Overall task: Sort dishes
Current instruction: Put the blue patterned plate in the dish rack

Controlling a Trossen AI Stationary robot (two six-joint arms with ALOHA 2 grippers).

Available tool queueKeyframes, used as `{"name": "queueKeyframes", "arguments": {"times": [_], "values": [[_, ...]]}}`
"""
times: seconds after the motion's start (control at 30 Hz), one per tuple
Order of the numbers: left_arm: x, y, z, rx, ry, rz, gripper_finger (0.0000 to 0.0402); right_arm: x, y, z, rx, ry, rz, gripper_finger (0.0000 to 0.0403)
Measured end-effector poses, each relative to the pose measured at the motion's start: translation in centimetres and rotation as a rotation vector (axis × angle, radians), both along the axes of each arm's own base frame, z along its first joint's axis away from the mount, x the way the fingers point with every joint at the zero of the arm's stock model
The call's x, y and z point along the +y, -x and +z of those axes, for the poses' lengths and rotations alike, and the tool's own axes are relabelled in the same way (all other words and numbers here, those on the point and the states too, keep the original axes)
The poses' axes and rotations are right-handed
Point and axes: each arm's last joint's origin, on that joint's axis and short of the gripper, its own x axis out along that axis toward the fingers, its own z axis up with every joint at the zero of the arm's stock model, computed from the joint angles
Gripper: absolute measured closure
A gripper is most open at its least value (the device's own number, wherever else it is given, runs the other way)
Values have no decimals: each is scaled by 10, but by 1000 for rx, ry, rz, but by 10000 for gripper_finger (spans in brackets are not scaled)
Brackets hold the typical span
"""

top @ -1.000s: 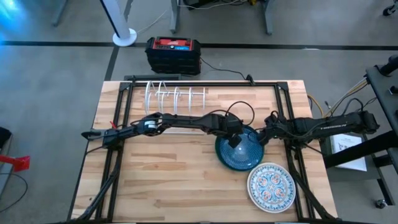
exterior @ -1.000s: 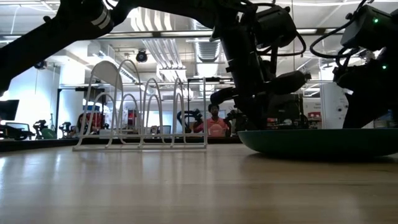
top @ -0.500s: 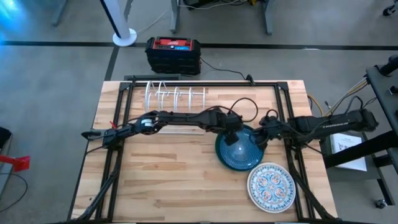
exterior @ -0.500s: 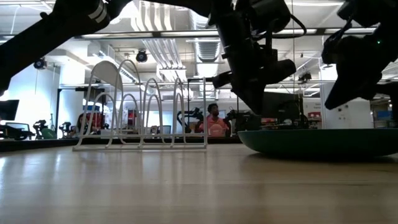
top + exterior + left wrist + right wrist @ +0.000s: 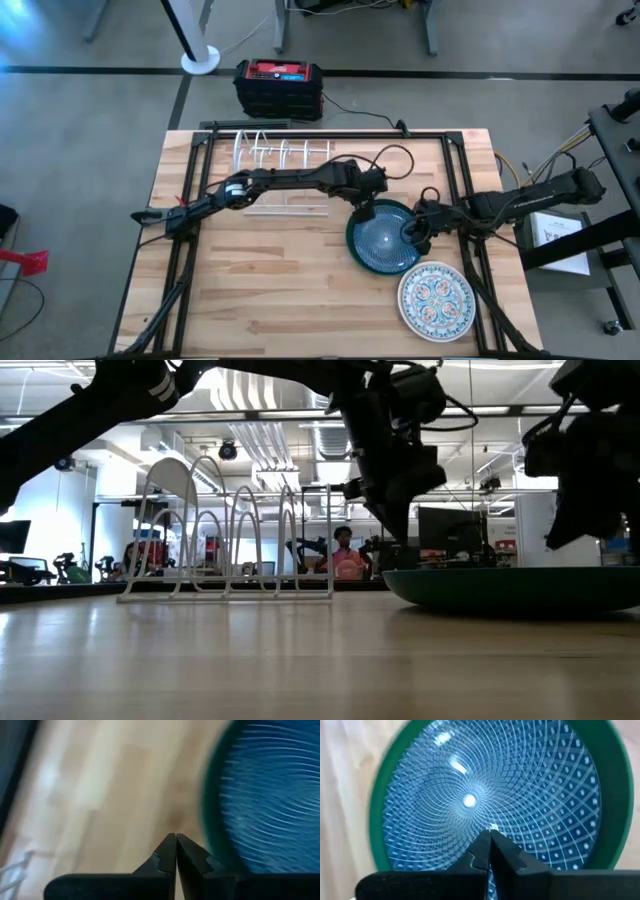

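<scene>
Dishes on the wooden table [image 5: 260, 290] are two in number: a teal-blue plate [image 5: 383, 240] with a green rim and a fine spiral pattern, which lies flat on the right half of the table, and a floral plate [image 5: 436, 300], white with a colourful pattern, which lies just beside it toward the near right corner; from above I cannot tell if their rims touch. The left gripper [image 5: 362, 208] reaches across the table from the left side and hangs at the far-left edge of the teal-blue plate. In the left wrist view its two dark fingers [image 5: 167, 856] are pressed together with nothing between them, and the plate rim shows next to them over bare wood. The right gripper [image 5: 410, 232] comes in from the right side and is above the right part of the same plate. In the right wrist view its fingers [image 5: 485, 846] are also pressed together, tips pointing at the blue inner surface near the centre, and they pinch nothing. A white wire rack [image 5: 283, 156] stands at the far side of the table, well apart from both plates, with no plate in its slots. In the low view the teal-blue plate [image 5: 520, 588] rests on the table with both arms above it. Behind the table, on the floor, stands a red and black box [image 5: 279, 86].
</scene>
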Motion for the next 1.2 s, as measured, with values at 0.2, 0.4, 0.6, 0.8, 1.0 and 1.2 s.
{"name": "queueKeyframes", "arguments": {"times": [0.2, 0.4, 0.6, 0.8, 1.0, 1.2], "values": [[-23, 0, 6, -8, 224, -286, 401, -1, -7, -10, 45, 49, -42, 402], [-30, 5, 1, 40, 342, -243, 401, 0, -13, -23, 132, 82, -61, 402], [-21, 18, -3, 164, 308, -63, 401, 0, -22, -34, 173, 122, -94, 403], [-20, 21, -6, 207, 292, -26, 402, -2, -29, -37, 130, 200, -173, 403], [-18, 21, -7, 201, 233, 14, 402, -10, -32, -38, 122, 212, -229, 403], [-21, 20, -10, 204, 269, 8, 402, -15, -32, -38, 130, 236, -232, 403]]}}
